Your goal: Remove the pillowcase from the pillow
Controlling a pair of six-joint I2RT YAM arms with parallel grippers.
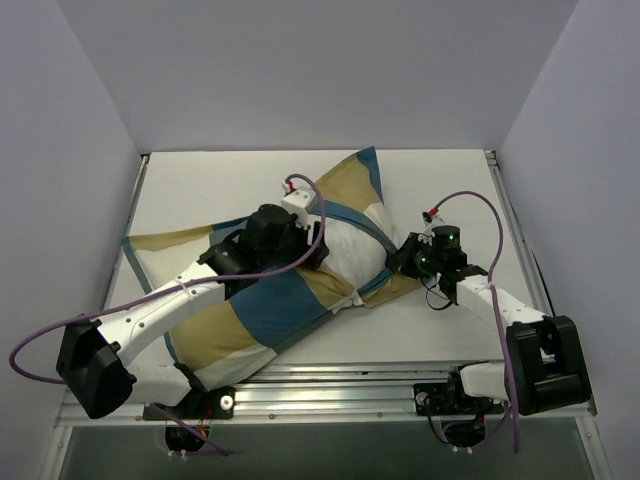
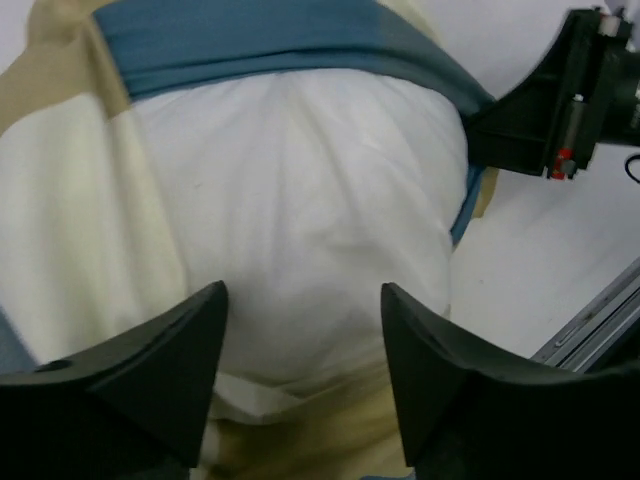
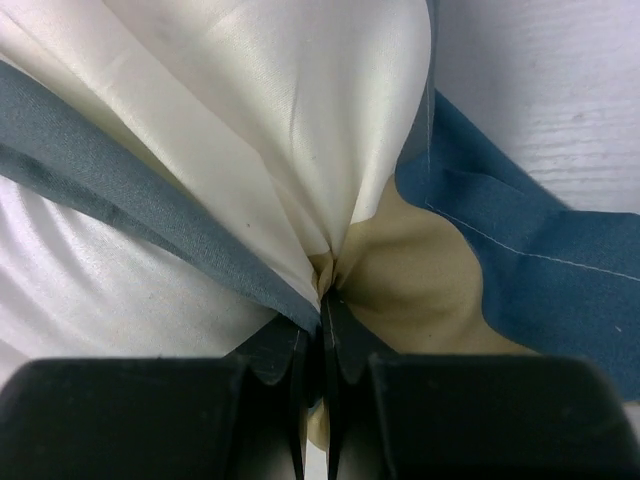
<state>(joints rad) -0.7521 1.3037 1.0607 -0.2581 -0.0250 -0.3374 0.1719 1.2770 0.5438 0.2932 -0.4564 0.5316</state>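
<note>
The patchwork pillowcase (image 1: pixel 250 310) of blue, tan and white lies across the table. The white pillow (image 1: pixel 350 250) bulges out of its open right end. My left gripper (image 1: pixel 318 245) hovers over that bare white bulge with its jaws open; in the left wrist view the pillow (image 2: pixel 300 210) fills the space ahead of the left gripper (image 2: pixel 303 300), and nothing is between the fingers. My right gripper (image 1: pixel 398 258) is shut on the pillowcase edge; the right wrist view shows the right gripper (image 3: pixel 325 305) pinching bunched blue, cream and tan pillowcase cloth (image 3: pixel 400 270).
White walls close in the table on the left, back and right. A metal rail (image 1: pixel 330 385) runs along the near edge between the arm bases. A purple cable (image 1: pixel 470 205) loops above the right arm.
</note>
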